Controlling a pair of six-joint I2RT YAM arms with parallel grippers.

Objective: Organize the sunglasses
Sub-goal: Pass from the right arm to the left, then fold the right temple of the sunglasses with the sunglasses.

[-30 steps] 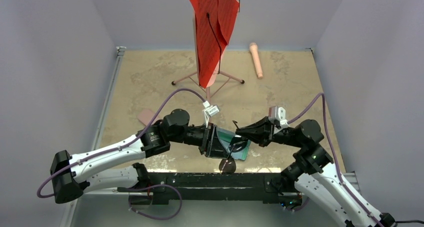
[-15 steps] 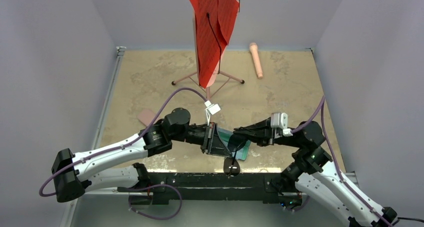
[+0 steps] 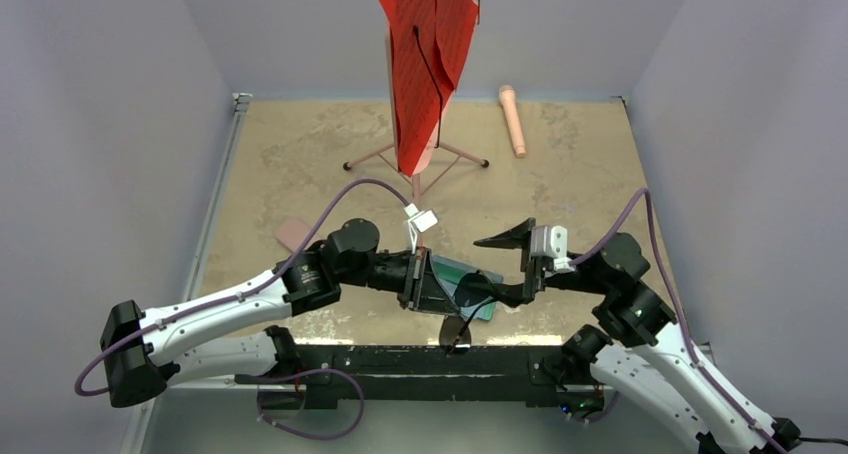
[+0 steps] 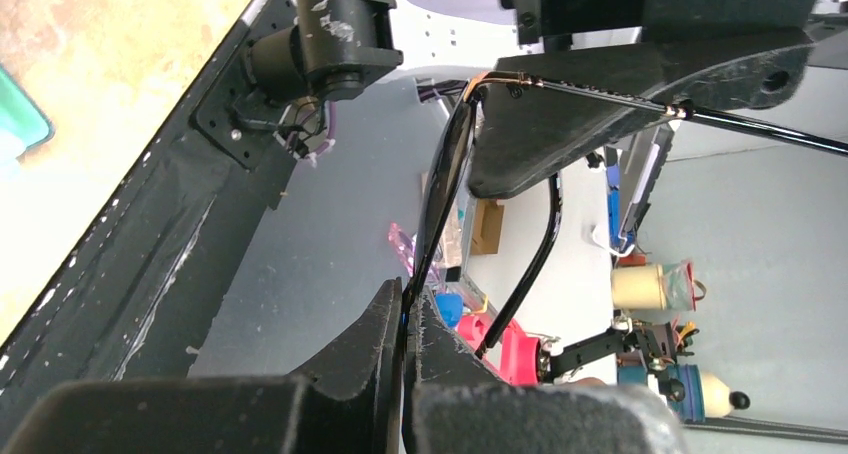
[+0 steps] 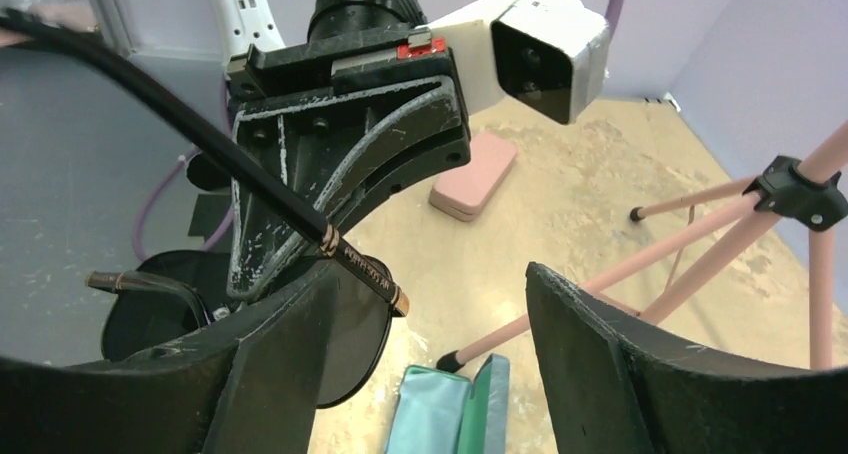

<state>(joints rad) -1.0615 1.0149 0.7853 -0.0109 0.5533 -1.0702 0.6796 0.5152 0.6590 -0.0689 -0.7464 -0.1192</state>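
Sandy table [image 3: 300, 164] with that big red sheet [image 3: 425, 54] hanging at the far end. At the near edge my right gripper [image 5: 430, 274], pinched in half a second ago, has now sprung wide apart, so the black sunglasses [image 3: 456, 328] hang from the left gripper [image 4: 407, 299] alone, clamped on the frame; reads like a handover done. Teal case [image 3: 455, 269] lies just under them, pink case [image 3: 292, 234] off left, no white pair in sight, and one thin arm [image 5: 250, 189] runs along my right finger [image 5: 270, 374], a snag risk.

Both arms [image 3: 220, 309] have white links, black joints and a looping purple cable [image 3: 345, 186]. Each wrist carries a white camera [image 3: 548, 242]; the black fingers [image 5: 610, 364] are scuffed pale, with a red tag [image 5: 415, 47] at one base.
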